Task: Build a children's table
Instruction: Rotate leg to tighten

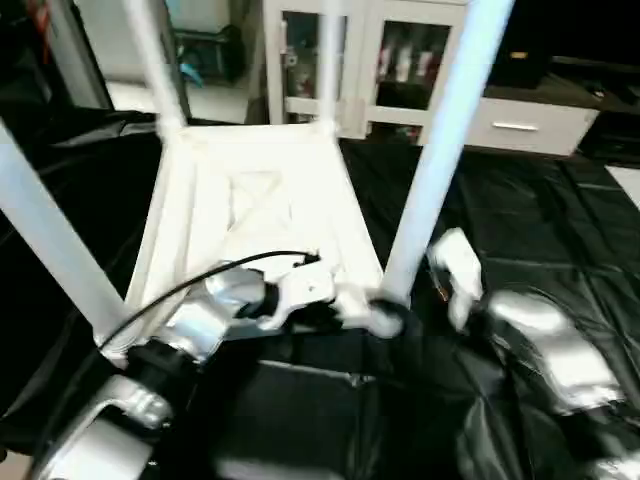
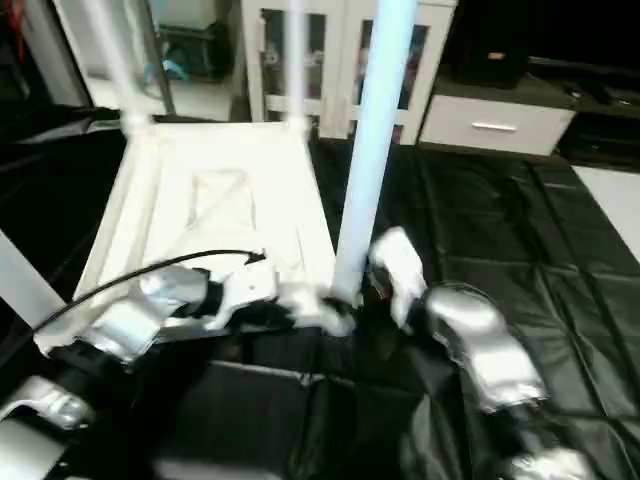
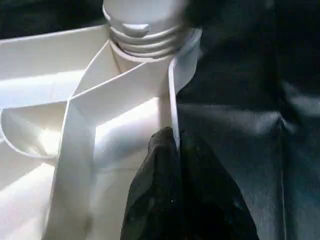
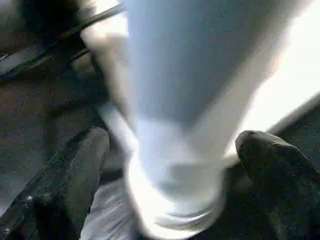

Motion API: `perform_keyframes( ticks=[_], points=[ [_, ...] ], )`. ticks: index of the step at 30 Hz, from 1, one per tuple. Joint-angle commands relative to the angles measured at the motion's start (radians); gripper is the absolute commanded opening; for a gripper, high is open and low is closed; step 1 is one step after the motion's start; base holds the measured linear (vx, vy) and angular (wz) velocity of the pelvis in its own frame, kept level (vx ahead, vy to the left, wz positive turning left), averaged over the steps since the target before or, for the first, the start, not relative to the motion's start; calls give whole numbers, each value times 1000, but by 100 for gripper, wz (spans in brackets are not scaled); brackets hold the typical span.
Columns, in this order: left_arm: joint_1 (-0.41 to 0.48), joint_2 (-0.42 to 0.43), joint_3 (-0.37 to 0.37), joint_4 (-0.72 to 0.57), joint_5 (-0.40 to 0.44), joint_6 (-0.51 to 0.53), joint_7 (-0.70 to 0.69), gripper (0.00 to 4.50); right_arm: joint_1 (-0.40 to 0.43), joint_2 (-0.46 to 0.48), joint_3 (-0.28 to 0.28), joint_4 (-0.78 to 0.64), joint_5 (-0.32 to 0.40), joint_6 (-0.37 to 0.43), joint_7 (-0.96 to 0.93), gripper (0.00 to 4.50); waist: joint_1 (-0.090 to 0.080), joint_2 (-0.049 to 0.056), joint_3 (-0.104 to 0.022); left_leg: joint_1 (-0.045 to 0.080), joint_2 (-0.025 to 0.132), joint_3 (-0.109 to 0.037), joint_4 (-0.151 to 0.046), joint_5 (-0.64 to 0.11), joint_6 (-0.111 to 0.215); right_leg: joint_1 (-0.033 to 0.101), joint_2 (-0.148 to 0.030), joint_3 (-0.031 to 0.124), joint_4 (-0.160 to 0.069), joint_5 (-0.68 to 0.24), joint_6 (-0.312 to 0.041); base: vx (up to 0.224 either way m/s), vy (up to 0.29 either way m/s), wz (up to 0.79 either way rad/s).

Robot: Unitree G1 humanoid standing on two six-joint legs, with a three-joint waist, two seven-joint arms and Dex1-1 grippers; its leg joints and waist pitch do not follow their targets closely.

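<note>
- The table (image 1: 255,215) lies upside down on the black sheet (image 1: 540,230), ribbed underside up, long axis running away from the robot; legs point upward.
- It looks light, stiff, smooth plastic, best held by the rim or low on a leg.
- Left gripper (image 3: 175,155) is pinched onto the rim by the near right socket.
- Right gripper (image 4: 172,150) stands wide open around that leg (image 1: 440,160), fingers (image 4: 82,165) apart from it.

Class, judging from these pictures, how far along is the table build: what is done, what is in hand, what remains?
Done: the tabletop lies upside down with four legs standing in its corners. In hand: the left tool pinches the rim beside the near right leg, whose thread shows above the socket; the right tool straddles it, open. Left: seating that leg, turning the table upright.
</note>
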Motion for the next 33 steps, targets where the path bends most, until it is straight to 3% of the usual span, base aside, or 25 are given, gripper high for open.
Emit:
perform_keyframes(
  ticks=[1,5,12,15,25,26,33],
  points=[
    [27,24,-71,15,33,32,-61,0,12,-28,31,-29,-5,1,63,445,2,-5,-56,4,59,-16,-72,-179,66,40,-61,44,-47,-142,-256,59,-14,1],
    [35,41,-80,-12,16,54,-110,0,8,-27,44,-18,-21,-14,92,445,1,-4,-56,3,58,-12,-68,-137,75,42,-59,42,-39,-89,-283,0,0,0],
    [48,57,-89,-51,6,81,-152,0,-12,-23,56,-3,0,-5,127,445,0,-2,-52,10,61,-12,-74,-208,41,39,-57,42,-47,-177,-267,0,0,0],
    [51,58,-86,-62,9,94,-159,0,-25,-20,47,16,5,-5,141,409,0,-5,-52,10,61,-13,-75,-220,33,40,-59,43,-49,-201,-259,0,0,0],
    [60,69,-88,-82,14,115,-160,0,-24,-15,45,26,11,-1,171,335,1,-6,-55,8,59,-11,-70,-166,52,43,-58,42,-42,-140,-272,0,0,0],
    [61,69,-88,-83,14,116,-160,0,-24,-15,46,27,11,-1,171,307,2,-5,-56,8,59,-11,-70,-167,53,43,-58,42,-41,-143,-273,0,0,0],
    [61,71,-90,-86,14,121,-164,0,-23,-15,49,32,6,-2,173,269,2,-5,-56,8,58,-12,-69,-164,51,44,-57,42,-41,-140,-272,0,0,0]
  ],
)
